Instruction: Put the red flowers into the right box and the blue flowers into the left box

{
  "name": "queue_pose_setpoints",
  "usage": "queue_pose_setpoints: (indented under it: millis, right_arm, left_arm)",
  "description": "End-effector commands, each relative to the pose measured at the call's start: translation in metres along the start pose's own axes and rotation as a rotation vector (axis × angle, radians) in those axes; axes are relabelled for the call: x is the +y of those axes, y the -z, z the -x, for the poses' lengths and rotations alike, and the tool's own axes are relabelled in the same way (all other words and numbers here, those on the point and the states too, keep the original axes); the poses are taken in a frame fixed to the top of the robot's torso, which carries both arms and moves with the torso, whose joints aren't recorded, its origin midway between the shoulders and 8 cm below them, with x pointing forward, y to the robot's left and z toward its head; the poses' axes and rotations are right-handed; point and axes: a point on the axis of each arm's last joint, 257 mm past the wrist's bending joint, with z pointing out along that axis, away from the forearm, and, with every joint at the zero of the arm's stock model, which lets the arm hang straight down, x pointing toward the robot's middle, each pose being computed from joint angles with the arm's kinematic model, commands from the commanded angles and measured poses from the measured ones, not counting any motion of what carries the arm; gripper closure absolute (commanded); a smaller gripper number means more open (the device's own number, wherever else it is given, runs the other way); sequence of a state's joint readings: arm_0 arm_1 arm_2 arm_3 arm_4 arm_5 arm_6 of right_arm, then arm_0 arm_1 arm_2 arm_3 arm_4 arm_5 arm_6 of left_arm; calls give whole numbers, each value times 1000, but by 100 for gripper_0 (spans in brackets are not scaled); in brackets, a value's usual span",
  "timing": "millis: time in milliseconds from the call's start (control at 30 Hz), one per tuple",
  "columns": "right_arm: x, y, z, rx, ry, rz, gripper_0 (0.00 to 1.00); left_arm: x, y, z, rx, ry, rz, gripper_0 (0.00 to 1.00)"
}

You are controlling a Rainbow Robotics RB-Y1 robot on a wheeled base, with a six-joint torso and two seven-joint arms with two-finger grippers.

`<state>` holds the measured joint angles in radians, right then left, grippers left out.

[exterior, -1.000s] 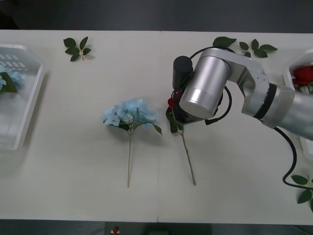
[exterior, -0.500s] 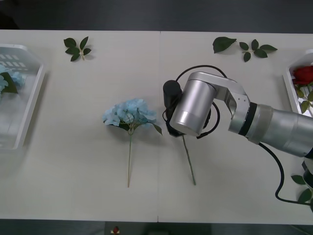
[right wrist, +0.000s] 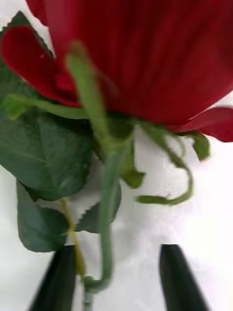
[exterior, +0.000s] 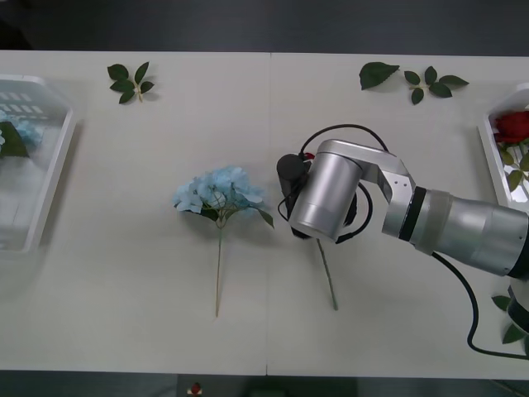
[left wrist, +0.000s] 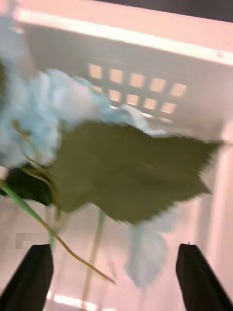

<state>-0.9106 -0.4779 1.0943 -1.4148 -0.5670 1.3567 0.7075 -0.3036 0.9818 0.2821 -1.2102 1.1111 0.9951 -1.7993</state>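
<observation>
Blue flowers [left wrist: 58,112] (big leaf) lie inside the left box [left wrist: 145,73].

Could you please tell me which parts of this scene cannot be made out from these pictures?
- Front view: the red rose's bloom is hidden under the right arm; only its stem shows, and the right hand's fingertips are covered too.
- Front view: the left box and the right box are cut off by the edges, so their contents cannot be counted.
- Left wrist view: the blue flower is blurred, so its contact with the box floor is unclear.
</observation>
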Motion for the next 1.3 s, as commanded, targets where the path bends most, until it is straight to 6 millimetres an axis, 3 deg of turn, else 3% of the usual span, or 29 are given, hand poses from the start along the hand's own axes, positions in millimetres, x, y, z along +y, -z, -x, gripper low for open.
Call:
queue_pose_setpoints:
  millis: [33,100,300,433,467,500,533,633,667,733,900,1100,1300]
  right_arm:
    - [11,4,5,-20,59,27,88]
    - [9,4,6,-22,55,25,100]
    - [-8,7,13,-36,35,17,100]
    - [-45,25,26,-44,-27,36,100]
    - [-51,28,26,-43,-36,42,100]
    - [-72,40,31,-51,-62,51,100]
    - [-81,46,33,-54,-74,56,100]
    - [-134,71,39,-60,-88,60,100]
    - [-163,82,40,-59,-94,55,100]
    - [-193,94,42,-59,-113,49,100]
    - [-303,122,41,-57,-155,-24,100]
    - [-411,136,19,-17,-147,-117,100]
    - [-486,123,-14,26,-162,-213,100]
  left_arm:
    - [-14,38,14,8,-13,-74,0]
    - [-30,49,15,35,-63,-100,0]
    - [-98,77,29,45,-242,-177,0]
    - [-169,73,13,64,-284,-285,0]
    - [-177,71,9,68,-296,-286,0]
    - [-193,64,-4,79,-321,-283,0]
    - [-200,62,-7,78,-330,-282,0]
    - [-223,46,-37,93,-331,-275,0]
    - [-232,37,-54,99,-319,-277,0]
    - [-244,30,-70,104,-308,-289,0]
    - [-280,12,-120,97,-308,-321,0]
    - [-321,-3,-160,94,-340,-328,0]
    - [-364,-20,-178,65,-419,-299,0]
